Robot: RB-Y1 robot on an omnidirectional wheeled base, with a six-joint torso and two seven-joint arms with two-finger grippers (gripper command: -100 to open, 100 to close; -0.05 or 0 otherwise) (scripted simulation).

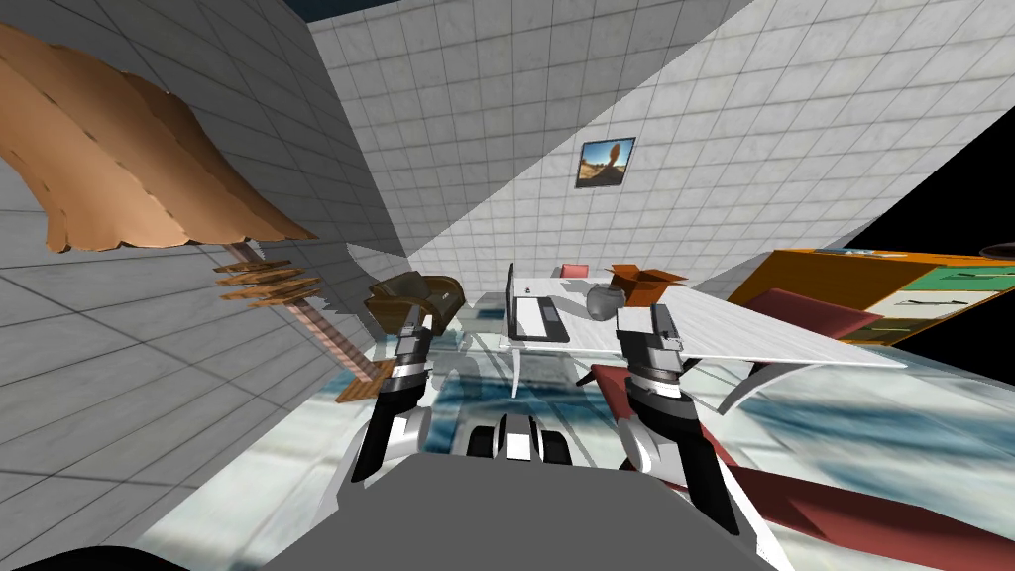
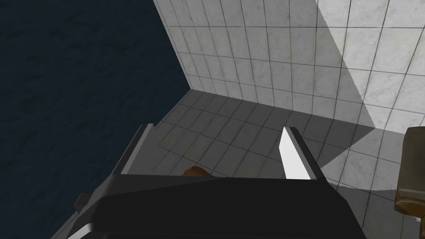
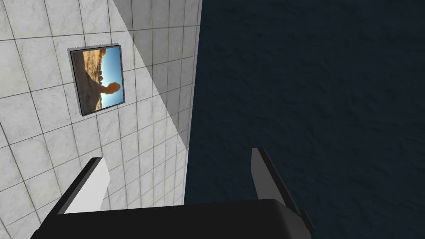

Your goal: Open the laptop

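1. The laptop [image 1: 533,315] lies on the white bench [image 1: 753,332], at the end of the bench that is on my left side.
2. Its lid stands raised from the base, about upright, and I see it almost edge-on. The dark keyboard on the base faces up.
3. The left gripper [image 1: 417,319] hangs in the air to the left of the laptop and apart from it. It is near a brown chair [image 1: 421,295] that stands beside this end of the bench.
4. In the left wrist view its fingers [image 2: 295,154] are spread wide and nothing is between them, so this gripper is released.
5. The right gripper [image 1: 644,322] shows at the near edge of the bench, to the right of the laptop and not touching it.
6. In the right wrist view its fingers [image 3: 89,189] also stand well apart with nothing between them, so it is released too.
7. Further back on the bench, behind the right gripper, there is a grey round object [image 1: 602,300]. Just beside it is an open brown box [image 1: 646,281]. A small red thing [image 1: 574,270] lies at the far edge.
8. A framed picture [image 1: 606,162] hangs on the tiled wall behind the bench.
9. On the right, beyond the bench, stands an orange cabinet [image 1: 862,283] with a dark red seat [image 1: 808,309] in front of it.
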